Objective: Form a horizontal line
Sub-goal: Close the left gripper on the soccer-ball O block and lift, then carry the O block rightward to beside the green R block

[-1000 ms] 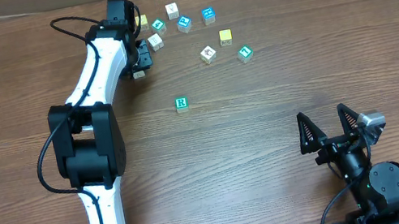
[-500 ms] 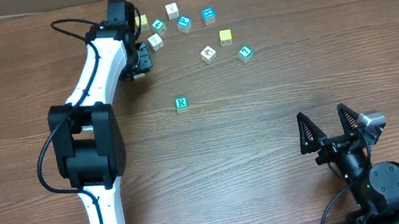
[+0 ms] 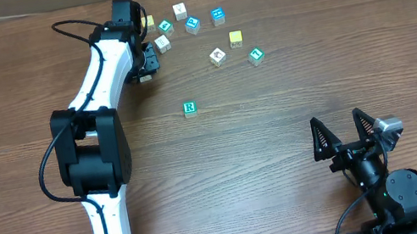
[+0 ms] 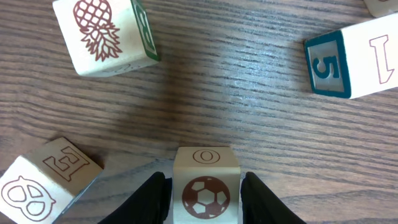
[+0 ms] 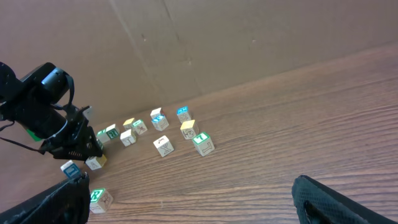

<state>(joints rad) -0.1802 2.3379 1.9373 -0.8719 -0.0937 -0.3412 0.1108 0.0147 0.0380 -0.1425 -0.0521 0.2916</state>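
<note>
Table (image 3: 295, 119): brown wood.
Ball cube (image 4: 206, 186): showing "O".
Green R cube (image 3: 189, 108): sitting alone.
Left gripper (image 4: 204, 182): squeezing ball cube.
Right gripper (image 3: 335, 117): gaping wide.

Football cube (image 4: 206, 186) — partly off-frame below

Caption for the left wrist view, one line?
Left gripper closed on the soccer-ball cube; pineapple cube, pretzel cube and number-5 cube lie loose nearby on the wooden table.
</note>
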